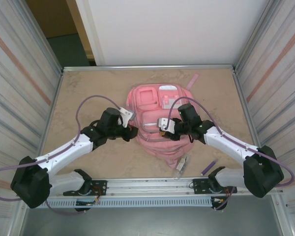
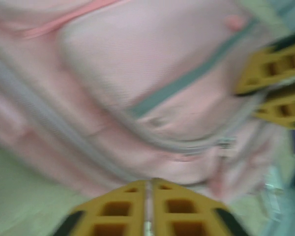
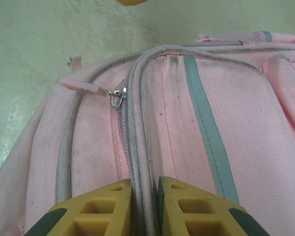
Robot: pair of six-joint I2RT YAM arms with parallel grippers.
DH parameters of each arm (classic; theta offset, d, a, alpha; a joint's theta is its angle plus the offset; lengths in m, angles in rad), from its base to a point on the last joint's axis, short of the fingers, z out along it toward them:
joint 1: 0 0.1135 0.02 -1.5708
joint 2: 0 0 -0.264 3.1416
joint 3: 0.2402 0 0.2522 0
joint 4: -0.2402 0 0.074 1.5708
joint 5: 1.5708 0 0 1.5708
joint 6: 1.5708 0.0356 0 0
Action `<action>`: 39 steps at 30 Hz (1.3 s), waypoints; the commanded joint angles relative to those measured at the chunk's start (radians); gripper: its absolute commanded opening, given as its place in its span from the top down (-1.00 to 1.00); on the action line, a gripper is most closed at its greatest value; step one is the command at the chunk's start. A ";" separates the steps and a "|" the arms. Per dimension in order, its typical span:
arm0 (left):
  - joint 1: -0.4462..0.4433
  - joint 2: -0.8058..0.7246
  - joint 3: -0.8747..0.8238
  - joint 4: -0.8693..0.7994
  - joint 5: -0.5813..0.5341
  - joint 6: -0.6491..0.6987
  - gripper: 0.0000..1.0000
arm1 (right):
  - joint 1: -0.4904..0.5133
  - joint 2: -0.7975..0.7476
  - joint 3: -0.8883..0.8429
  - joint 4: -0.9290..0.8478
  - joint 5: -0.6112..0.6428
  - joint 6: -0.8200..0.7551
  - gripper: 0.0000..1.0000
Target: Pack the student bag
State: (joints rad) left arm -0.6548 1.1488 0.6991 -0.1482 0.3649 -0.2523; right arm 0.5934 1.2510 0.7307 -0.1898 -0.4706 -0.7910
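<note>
The left gripper, its yellow fingers pressed almost together, hovers at the left edge of the large pink fabric student bag, which lies flat in the middle of the beige marbled table. The right gripper straddles the bag's grey zip seam
</note>
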 commanded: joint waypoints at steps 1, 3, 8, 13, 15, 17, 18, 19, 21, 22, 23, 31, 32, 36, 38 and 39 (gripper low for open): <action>-0.043 -0.041 0.026 0.064 0.175 0.061 -0.05 | 0.012 -0.031 0.016 -0.022 -0.020 0.036 0.61; -0.078 -0.021 0.032 0.042 0.130 0.085 -0.12 | 0.005 -0.033 0.015 -0.020 -0.038 0.034 0.61; -0.144 0.065 0.094 -0.044 0.022 0.059 -0.06 | -0.007 -0.027 0.024 -0.022 -0.058 0.041 0.62; -0.289 0.115 0.107 -0.035 -0.250 0.084 -0.08 | -0.011 -0.013 0.026 -0.020 -0.059 0.047 0.62; -0.294 0.145 0.121 -0.058 -0.356 0.033 -0.08 | -0.006 -0.013 0.024 -0.022 -0.057 0.047 0.63; -0.293 0.171 0.132 -0.083 -0.456 0.016 -0.08 | -0.004 -0.016 0.023 -0.029 -0.058 0.043 0.63; -0.293 0.178 0.131 -0.083 -0.493 0.018 -0.08 | -0.003 -0.019 0.022 -0.031 -0.056 0.041 0.63; -0.294 0.184 0.127 -0.076 -0.549 0.015 -0.06 | -0.002 -0.021 0.020 -0.031 -0.052 0.043 0.63; -0.292 0.191 0.118 -0.058 -0.629 0.019 0.03 | 0.000 -0.027 0.019 -0.031 -0.051 0.042 0.63; -0.292 0.196 0.115 -0.048 -0.641 0.025 0.10 | 0.001 -0.029 0.020 -0.036 -0.053 0.041 0.63; -0.292 0.202 0.112 -0.033 -0.623 0.037 0.18 | 0.004 -0.033 0.021 -0.040 -0.052 0.036 0.63; -0.292 0.244 0.097 0.049 -0.370 0.128 0.29 | 0.005 -0.054 0.017 -0.044 -0.053 0.027 0.64; -0.292 0.243 0.090 0.063 -0.348 0.140 0.34 | 0.004 -0.054 0.017 -0.042 -0.053 0.024 0.64; -0.292 0.240 0.095 0.076 -0.247 0.209 0.40 | 0.005 -0.056 0.016 -0.036 -0.062 0.021 0.64; -0.292 0.231 0.091 0.085 -0.197 0.258 0.42 | 0.003 -0.060 0.016 -0.039 -0.069 0.017 0.64; -0.292 0.226 0.081 0.096 -0.179 0.288 0.48 | 0.001 -0.064 0.015 -0.038 -0.073 0.013 0.64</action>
State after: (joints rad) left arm -0.9482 1.3914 0.7910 -0.1204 0.0765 -0.0700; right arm 0.5896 1.2163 0.7307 -0.2115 -0.5041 -0.7689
